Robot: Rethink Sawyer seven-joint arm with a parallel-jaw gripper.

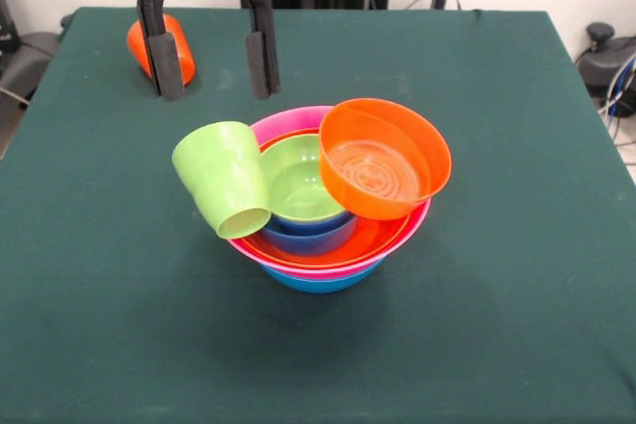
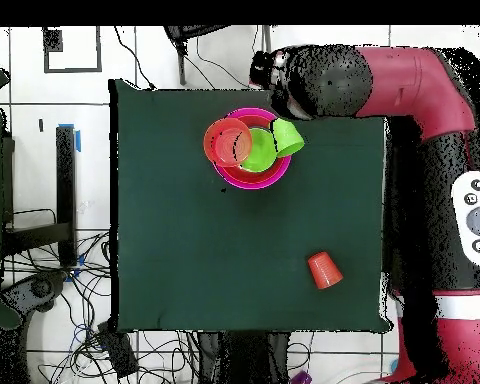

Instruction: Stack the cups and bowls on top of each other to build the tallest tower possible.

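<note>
Glossy plastic bowls nested into a tower (image 1: 328, 245)
Smooth lime-green plastic tumbler (image 1: 224, 191) leans tilted, base toward camera; ribbed orange tumbler (image 1: 149, 45) lies apart; gripper (image 1: 211, 71) open, empty

Colours on my table (image 1: 517, 345), a dark green cloth: the tower (image 1: 328, 245) shows a blue bowl (image 1: 318, 282) at the base, then a pink bowl (image 1: 288, 121) and a glossy orange bowl (image 1: 353, 243). Inside sit a smaller blue bowl (image 1: 310, 235) and a lime-green bowl (image 1: 298, 184). A bright orange bowl (image 1: 383, 158) leans on the rim, a lime green cup (image 1: 224, 191) opposite. An orange cup (image 1: 159, 47) lies apart. My gripper (image 1: 212, 71) is black, my arm (image 2: 424, 85) red and black.
</note>
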